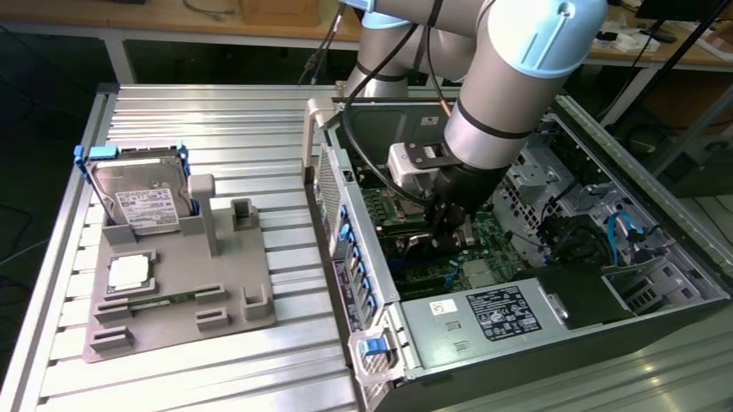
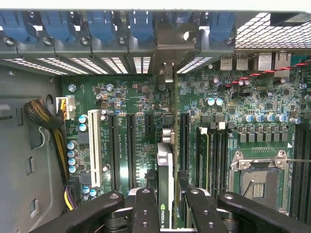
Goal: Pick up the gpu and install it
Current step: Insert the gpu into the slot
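The gpu (image 2: 165, 174) stands on edge between my fingers (image 2: 146, 208), seen from above with its dark cooler face and logo near the camera. Its silvery end bracket (image 2: 166, 73) reaches the rear slot openings of the case. The card sits directly over the green motherboard (image 2: 121, 97), between two long black expansion slots (image 2: 131, 145); whether it is seated in a slot I cannot tell. My gripper (image 2: 166, 196) is shut on the card. In the exterior view the gripper (image 1: 451, 221) is deep inside the open computer case (image 1: 343, 223).
On the grey fixture (image 1: 235, 296) at the exterior view's left stand a silver hard drive (image 1: 143, 204) in a blue frame, a small chip (image 1: 129, 271) and a narrow green memory stick (image 1: 154, 299). The power supply (image 1: 493, 311), cables (image 2: 46, 121), CPU socket (image 2: 257, 179) and seated memory sticks (image 2: 204, 155) crowd the case.
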`<state>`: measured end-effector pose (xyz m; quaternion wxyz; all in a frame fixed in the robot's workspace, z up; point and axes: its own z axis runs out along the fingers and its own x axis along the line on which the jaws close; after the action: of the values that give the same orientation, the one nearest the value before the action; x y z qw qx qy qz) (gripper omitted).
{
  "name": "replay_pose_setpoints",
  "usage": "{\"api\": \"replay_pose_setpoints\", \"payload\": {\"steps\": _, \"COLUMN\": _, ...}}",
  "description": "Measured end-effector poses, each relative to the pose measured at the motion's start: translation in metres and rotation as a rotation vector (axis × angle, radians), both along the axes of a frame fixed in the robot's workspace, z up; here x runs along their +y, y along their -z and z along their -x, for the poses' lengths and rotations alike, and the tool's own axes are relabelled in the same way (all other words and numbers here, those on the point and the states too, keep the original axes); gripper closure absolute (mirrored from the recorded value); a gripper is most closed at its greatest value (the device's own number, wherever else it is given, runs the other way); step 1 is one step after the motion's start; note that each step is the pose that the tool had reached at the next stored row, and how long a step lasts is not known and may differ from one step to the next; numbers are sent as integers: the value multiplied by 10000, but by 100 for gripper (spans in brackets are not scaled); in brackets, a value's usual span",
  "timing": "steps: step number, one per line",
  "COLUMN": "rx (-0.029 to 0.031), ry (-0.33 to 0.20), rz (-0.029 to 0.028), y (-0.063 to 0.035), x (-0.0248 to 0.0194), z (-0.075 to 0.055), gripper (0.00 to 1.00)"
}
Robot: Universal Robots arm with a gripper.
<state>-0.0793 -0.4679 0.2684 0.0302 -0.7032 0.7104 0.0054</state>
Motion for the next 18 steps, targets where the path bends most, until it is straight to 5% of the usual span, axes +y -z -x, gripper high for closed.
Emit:
{"api": "replay_pose_setpoints", "payload": {"steps": 5, "rx": 1, "ry": -1, "rz": 57, "y": 4, "x": -3, "z": -1, "gripper": 73}}
{"api": "replay_pose_setpoints", "payload": {"steps": 18, "rx": 0, "ry": 1, "rz": 46, "y": 43, "x": 12, "z": 2, "gripper": 73}}
